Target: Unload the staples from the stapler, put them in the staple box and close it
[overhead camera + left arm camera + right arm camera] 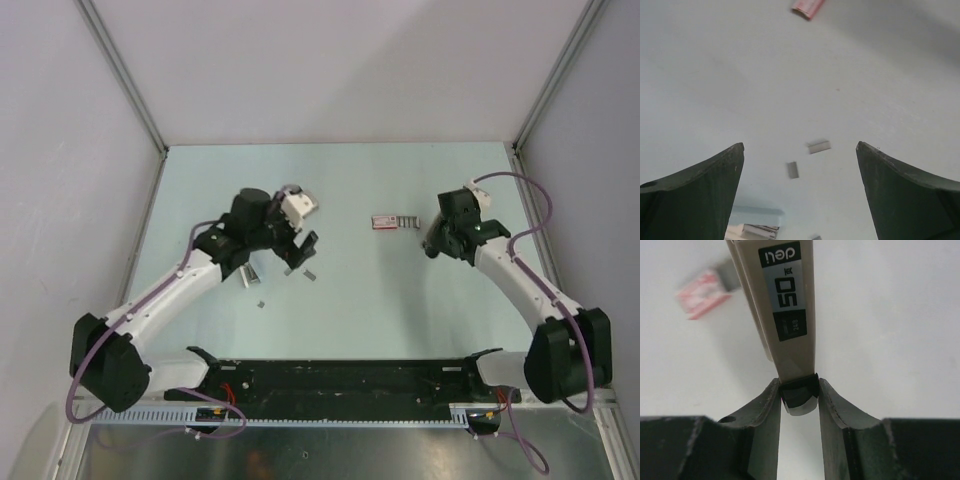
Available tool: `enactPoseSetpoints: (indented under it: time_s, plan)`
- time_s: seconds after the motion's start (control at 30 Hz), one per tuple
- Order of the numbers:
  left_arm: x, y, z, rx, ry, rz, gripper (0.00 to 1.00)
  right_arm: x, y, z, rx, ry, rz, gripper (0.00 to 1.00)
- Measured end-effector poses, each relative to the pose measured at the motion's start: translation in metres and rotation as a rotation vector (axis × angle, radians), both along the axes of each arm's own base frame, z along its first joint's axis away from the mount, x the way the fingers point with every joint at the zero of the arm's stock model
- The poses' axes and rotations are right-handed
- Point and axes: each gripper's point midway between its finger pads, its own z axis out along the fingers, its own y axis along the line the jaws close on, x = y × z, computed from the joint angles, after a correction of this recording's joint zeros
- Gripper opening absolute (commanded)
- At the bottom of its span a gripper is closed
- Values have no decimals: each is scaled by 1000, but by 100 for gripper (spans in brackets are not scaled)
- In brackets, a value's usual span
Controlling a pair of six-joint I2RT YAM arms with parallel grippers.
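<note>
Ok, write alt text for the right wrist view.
The right gripper is clamped on the black end of a cream stapler labelled deli 50, running out the top. A blurred red-pink piece with a grey end lies on the table at upper left.

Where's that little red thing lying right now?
Overhead view: the red piece lies flat on the table, right of centre, just left of the right gripper, untouched.

Pale table (400, 300), smooth and matt. The stapler (790, 315) is smooth cream plastic with a slight sheen. It carries a glossy black printed label (782, 262) and a shiny black end cap (799, 397). The short staples (818, 146) look like dull grey metal. The fingers (695, 195) of the left gripper (800, 145) look like dark matt plastic.
</note>
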Motion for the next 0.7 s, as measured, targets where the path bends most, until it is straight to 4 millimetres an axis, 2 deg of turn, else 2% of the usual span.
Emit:
enactPoseSetpoints:
  time_s: [0.1,0.17,0.33,0.43,0.57,0.63,0.7]
  plan:
    - [15,20,16,-30,-14,73,99,-16,-29,-30,-81,150,-75,0]
    - [17,29,21,-38,-19,101,99,-29,-43,-44,-118,238,-107,0]
    - [10,41,34,-63,-31,119,100,-42,-70,-54,-167,325,-172,0]
    - [7,48,41,-75,-39,136,100,-40,-80,-57,-182,346,-192,0]
    - [7,56,42,-77,-33,163,99,-37,-89,-72,-196,394,-200,3]
    - [7,58,41,-75,-29,170,100,-37,-90,-79,-201,417,-197,8]
    - [5,61,39,-72,-23,176,99,-37,-90,-81,-204,428,-190,20]
